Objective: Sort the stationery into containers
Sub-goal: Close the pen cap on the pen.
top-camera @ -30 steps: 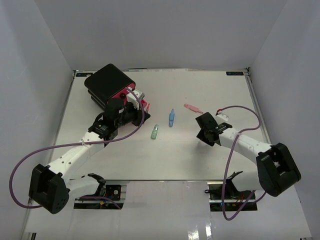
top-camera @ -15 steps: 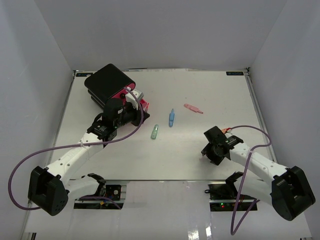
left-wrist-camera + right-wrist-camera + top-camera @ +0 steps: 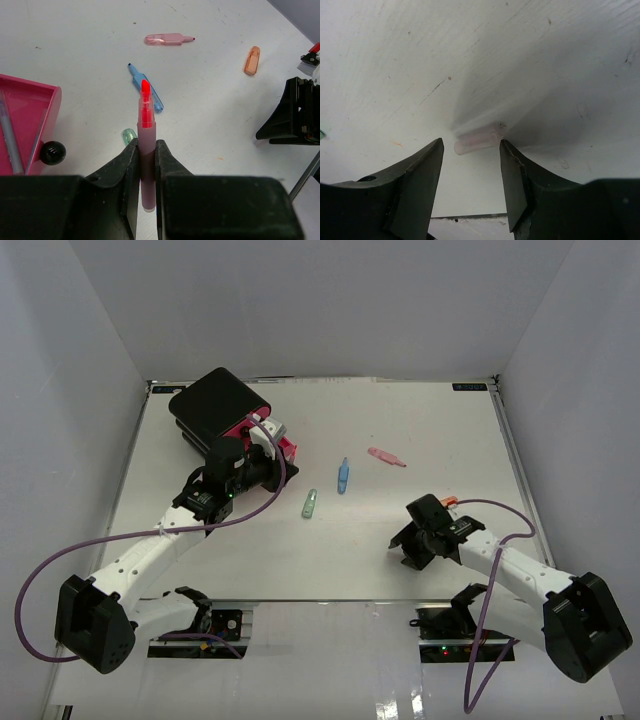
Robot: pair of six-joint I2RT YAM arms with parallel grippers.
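My left gripper (image 3: 146, 150) is shut on a pink highlighter (image 3: 145, 125) whose uncapped red tip points away from it. It hovers just right of the open pink drawer (image 3: 30, 100) of the black box (image 3: 215, 410); thin pens lie in that drawer. On the table lie a blue pen (image 3: 343, 475), a green piece (image 3: 310, 503), a pink piece (image 3: 386, 457) and an orange cap (image 3: 252, 60). My right gripper (image 3: 471, 150) is open low over the table, its fingers either side of a pale pink cap (image 3: 477, 140) without touching it.
The drawer's black knob (image 3: 52, 152) sits just left of my left fingers. White walls close in the table on three sides. The right arm (image 3: 520, 575) stretches along the near right part, its purple cable looping over the front edge.
My right gripper has pulled back from the table's middle toward the near edge and its jaws have widened. The left gripper, still holding the highlighter, has barely moved.
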